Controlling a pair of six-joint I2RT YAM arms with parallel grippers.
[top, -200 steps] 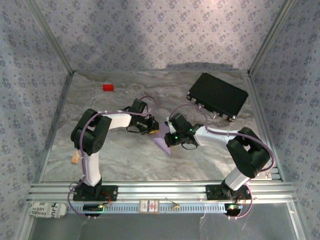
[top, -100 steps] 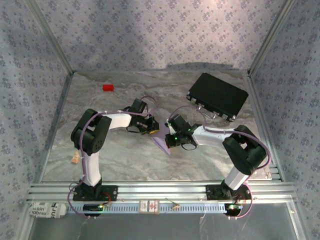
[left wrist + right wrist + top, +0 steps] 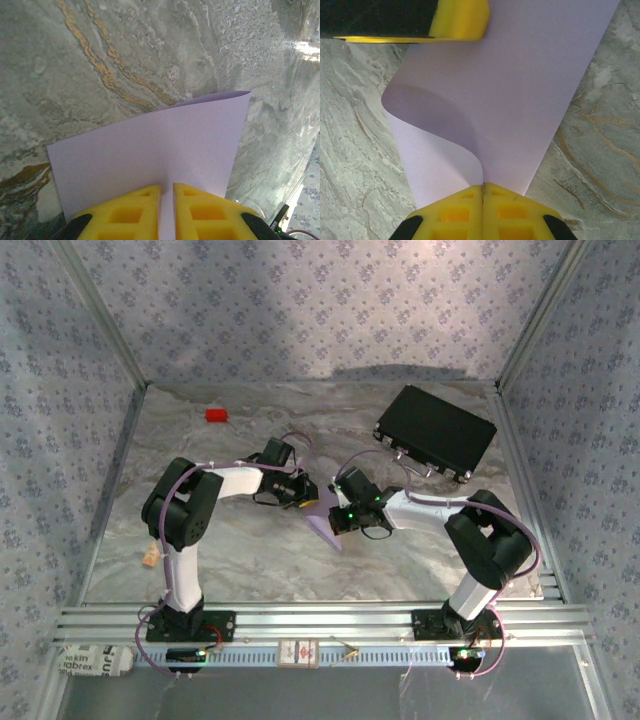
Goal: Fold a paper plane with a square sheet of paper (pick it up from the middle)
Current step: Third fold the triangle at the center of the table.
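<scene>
Marbled grey table (image 3: 230, 560) spreads under both arms, and the two pincers meet near its middle. Beyond the right pincer (image 3: 482, 202) and off to its right, well apart from it, lies the black rectangular case (image 3: 435, 432), set at a slant near the far right corner.

Between the two pincers sits the square sheet of paper (image 3: 510, 100), pale lilac and held from one side and pressed down on the other. In the right wrist view it runs straight out ahead of the right pincer. Its left part bows up in a soft curl, and that curl comes down to a narrow edge right at the fingertips. The right pincer is clenched tight, its yellow pads pressed together with no gap, and the paper's near edge is nipped between them.

The left pincer (image 3: 167, 200) presses down on the opposite side. Its yellow pads stand almost together, with a thin strip of lilac paper showing through the slit between them, and the sheet slopes away ahead of it over the marble. One of its yellow fingers (image 3: 457, 20) shows in the right wrist view, lying on the sheet's far edge.

Far beyond the left pincer and to its left sits the small red block (image 3: 216, 415), well apart from everything else.
</scene>
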